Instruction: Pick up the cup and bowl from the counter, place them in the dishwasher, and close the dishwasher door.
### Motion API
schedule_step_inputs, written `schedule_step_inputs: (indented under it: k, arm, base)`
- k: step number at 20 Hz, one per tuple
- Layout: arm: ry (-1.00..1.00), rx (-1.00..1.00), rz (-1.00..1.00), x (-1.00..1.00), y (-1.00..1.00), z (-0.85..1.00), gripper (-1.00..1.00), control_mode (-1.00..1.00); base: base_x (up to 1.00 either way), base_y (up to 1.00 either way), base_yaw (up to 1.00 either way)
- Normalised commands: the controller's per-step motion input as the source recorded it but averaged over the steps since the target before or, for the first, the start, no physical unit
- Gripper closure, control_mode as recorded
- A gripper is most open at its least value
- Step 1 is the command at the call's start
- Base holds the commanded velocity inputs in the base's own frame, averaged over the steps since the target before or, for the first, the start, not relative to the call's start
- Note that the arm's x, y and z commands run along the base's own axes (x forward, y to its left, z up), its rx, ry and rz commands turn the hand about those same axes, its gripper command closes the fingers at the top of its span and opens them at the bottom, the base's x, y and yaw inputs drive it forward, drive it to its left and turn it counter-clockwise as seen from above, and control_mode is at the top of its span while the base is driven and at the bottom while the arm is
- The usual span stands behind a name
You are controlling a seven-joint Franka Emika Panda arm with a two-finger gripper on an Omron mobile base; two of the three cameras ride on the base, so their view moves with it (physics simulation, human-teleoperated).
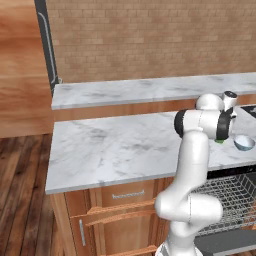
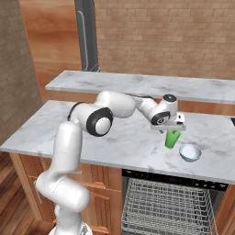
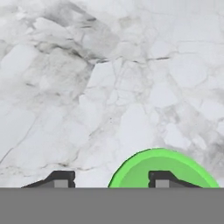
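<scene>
Marble counter (image 2: 114, 142) spreads across the right base view, with wooden drawer fronts (image 1: 120, 210) below its left part. From the white arm at 8 o'clock, the reach runs toward 3 o'clock, where the gripper (image 2: 173, 130) hangs just above the green cup (image 2: 172, 139), which stands upright on the slab. In the hand view the two fingertips (image 3: 61, 178) stand apart: one sits over bare marble at 7 o'clock, the other over the cup's round mouth (image 3: 162, 168) at 5 o'clock, so the jaws are spread and straddle the rim without clamping it. Just beside the cup, at its 4 o'clock, rests the pale bowl (image 2: 190, 153), apart from it. Below the counter edge, at 5 o'clock, the dishwasher (image 2: 170, 176) stands open with its grey wire rack (image 2: 165, 206) pulled out.
</scene>
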Motion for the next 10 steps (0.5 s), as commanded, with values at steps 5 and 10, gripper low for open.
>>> schedule_step_inputs:
  k: [5, 10]
  arm:
    - [-0.04, 0.0, 0.0, -0.02, 0.02, 0.02, 1.0, -1.0]
    - [-0.08, 0.0, 0.01, -0.21, 0.19, 0.11, 1.0, -1.0]
  base:
    - [0.0, 0.0, 0.0]
    - [0.0, 0.0, 0.0]
